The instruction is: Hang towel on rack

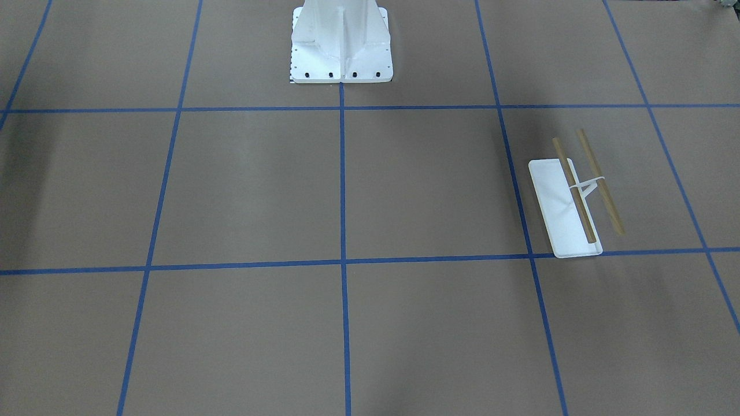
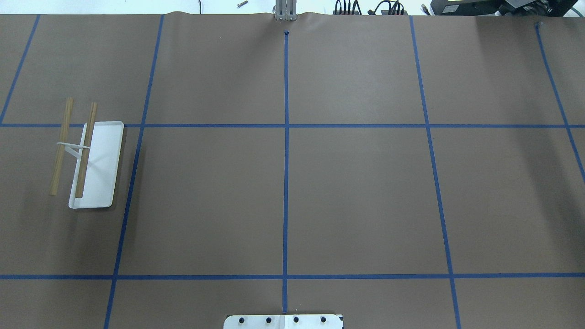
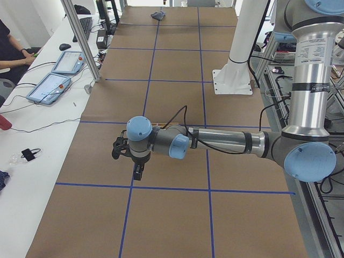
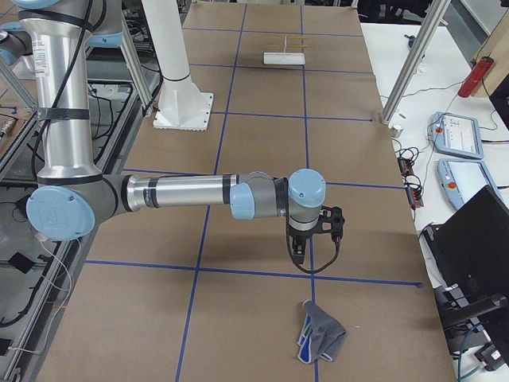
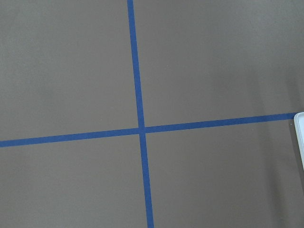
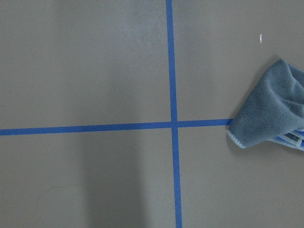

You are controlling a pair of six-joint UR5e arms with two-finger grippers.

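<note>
The towel (image 4: 322,338) lies crumpled on the table's end at the robot's right, grey with a light blue stitched edge. It also shows at the right edge of the right wrist view (image 6: 270,118). The rack (image 2: 91,160), a white tray base with two tan rods, stands at the table's left side (image 1: 569,199), far from the towel (image 4: 284,49). My right gripper (image 4: 297,255) hangs above the table a short way from the towel. My left gripper (image 3: 137,173) hangs above the table near the rack. I cannot tell whether either is open or shut.
The white robot pedestal (image 1: 341,46) stands at the table's robot side. Blue tape lines grid the brown table (image 2: 356,196). The rack's tray corner (image 5: 300,142) shows at the left wrist view's right edge. A person (image 3: 11,48) and tablets sit at a side bench.
</note>
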